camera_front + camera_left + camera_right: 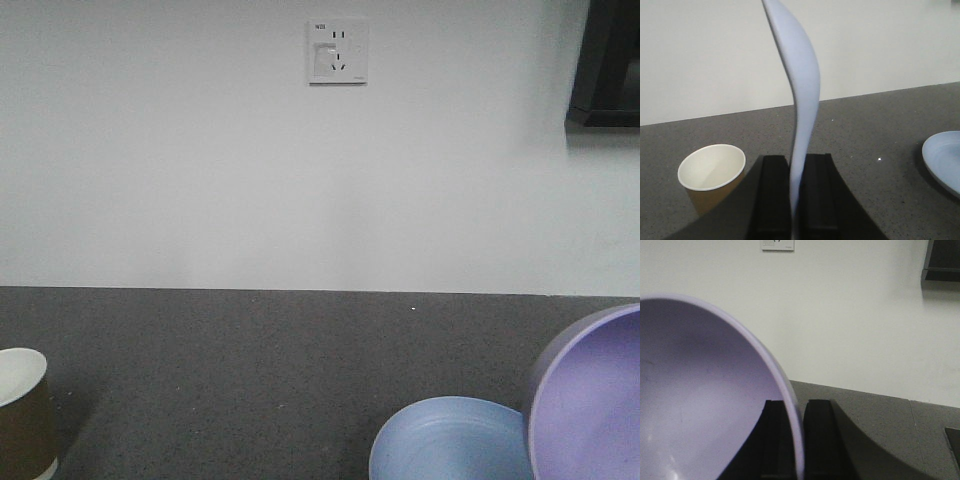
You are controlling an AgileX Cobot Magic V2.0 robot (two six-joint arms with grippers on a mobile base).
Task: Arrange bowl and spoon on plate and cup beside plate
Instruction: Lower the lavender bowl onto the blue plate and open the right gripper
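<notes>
Fingers (774, 195) of the left gripper (796, 162) are closed on the lower end of the spoon (802, 85), which stands upright above them, pale bluish-white, its curve reaching past the top of the picture. Those of the right gripper (796, 407) pinch the rim of the bowl (695, 390), which is tilted steeply on edge. One dark speckled bench (260, 370) runs back to a white wall (200, 180). One light blue plate (450, 440) lies at the bench's near right edge. The one lavender bowl overlaps the plate's right side in the front view; whether they touch cannot be told. One brown paper cup (20, 410) stands upright at the near left edge, well apart from the plate. Only the wrist views show the grippers, only the left one shows the single spoon, and only the front view shows bowl and plate together
</notes>
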